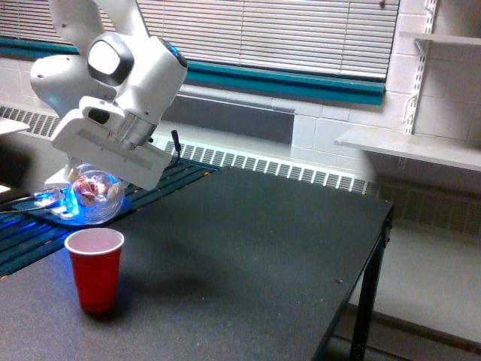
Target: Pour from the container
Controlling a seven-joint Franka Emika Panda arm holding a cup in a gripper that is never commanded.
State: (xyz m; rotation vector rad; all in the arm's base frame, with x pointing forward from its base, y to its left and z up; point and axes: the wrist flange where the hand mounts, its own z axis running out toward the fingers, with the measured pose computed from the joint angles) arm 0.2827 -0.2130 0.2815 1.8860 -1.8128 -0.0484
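Dark worktop (248, 248) carried a red cup (95, 268); just above it, the tool (101, 180) was clamped on the tilted container (94, 197). Pouring cleanly would need slow tipping over the cup's mouth.

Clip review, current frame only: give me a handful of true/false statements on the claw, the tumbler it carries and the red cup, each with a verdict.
1. The clear textured plastic tumbler is held in the robot's claw. True.
2. The opaque red plastic party cup lies tipped on its side. False: it stands upright on the dark table.
3. Pinkish-white bits show through the tumbler's wall. True.
4. The tumbler rests on the table beside the red cup. False: it is in the air, above the cup and toward the exterior view's left.
5. The red cup stands near the table's right edge in the exterior view. False: it stands near the left.
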